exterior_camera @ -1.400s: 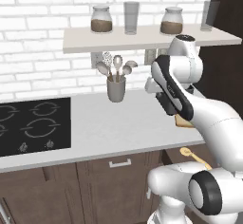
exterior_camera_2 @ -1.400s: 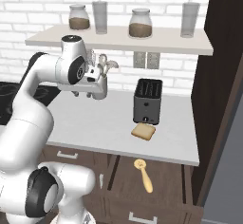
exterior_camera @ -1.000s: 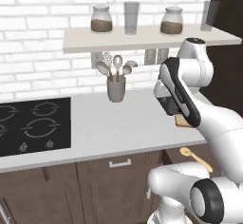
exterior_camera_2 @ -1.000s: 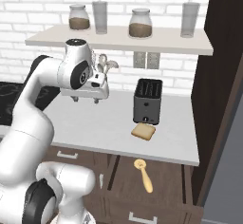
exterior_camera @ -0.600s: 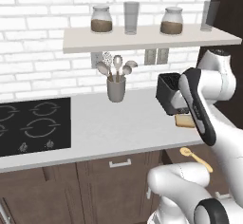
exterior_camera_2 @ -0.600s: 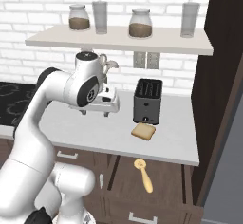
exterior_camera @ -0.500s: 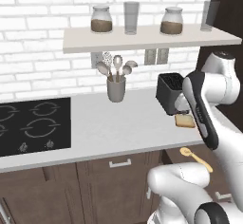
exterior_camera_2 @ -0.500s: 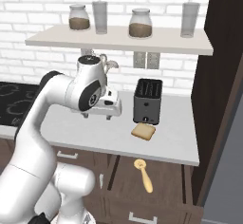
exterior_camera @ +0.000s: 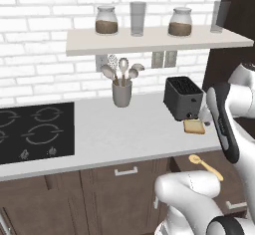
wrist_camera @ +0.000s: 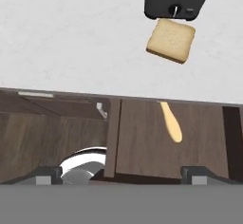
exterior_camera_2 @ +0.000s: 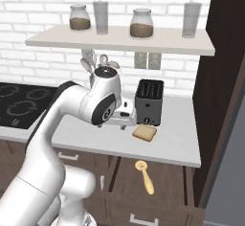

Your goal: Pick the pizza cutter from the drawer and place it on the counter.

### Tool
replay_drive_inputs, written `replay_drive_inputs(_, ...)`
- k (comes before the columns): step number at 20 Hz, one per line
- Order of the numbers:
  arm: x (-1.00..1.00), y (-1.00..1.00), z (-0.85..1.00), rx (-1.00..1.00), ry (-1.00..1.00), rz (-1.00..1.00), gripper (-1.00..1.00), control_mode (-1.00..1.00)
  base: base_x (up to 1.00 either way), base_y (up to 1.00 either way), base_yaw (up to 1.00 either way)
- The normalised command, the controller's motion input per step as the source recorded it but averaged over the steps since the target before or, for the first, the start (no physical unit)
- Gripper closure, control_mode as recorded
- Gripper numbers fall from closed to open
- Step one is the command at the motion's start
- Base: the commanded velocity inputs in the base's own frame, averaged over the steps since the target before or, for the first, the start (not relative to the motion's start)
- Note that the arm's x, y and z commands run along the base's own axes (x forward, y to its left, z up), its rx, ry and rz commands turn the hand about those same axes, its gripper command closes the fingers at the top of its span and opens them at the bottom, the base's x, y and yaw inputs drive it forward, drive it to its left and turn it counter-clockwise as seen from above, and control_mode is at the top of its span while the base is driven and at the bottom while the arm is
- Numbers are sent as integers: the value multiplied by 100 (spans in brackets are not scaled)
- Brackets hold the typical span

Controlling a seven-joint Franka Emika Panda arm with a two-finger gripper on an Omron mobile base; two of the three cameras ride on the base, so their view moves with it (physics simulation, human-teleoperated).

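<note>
Fingers [wrist_camera: 122, 173] are seen spread wide apart with nothing between them in the hand view, above the open drawer [wrist_camera: 199, 137], where the pizza cutter's handle [wrist_camera: 171, 121] lies. From the left base view, the pizza cutter [exterior_camera: 204, 165] is seen in the drawer [exterior_camera: 234, 189] below the table [exterior_camera: 129, 134]. From the right base view, a toast slice [exterior_camera_2: 144, 132] lies before the toaster [exterior_camera_2: 149, 101].
</note>
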Motion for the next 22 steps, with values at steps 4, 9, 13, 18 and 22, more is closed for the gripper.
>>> replay_drive_inputs(4,0,-54,-36,0,2,-3,-100,-100,0,0,0)
replay_drive_inputs(9,0,-60,-31,2,1,-2,-100,-100,0,0,0)
replay_drive_inputs(13,0,-59,-31,2,0,-1,-100,-100,0,0,0)
replay_drive_inputs(18,0,-52,-39,0,0,0,-100,-100,0,0,0)
replay_drive_inputs(22,0,-42,-42,0,0,0,-100,-100,0,0,0)
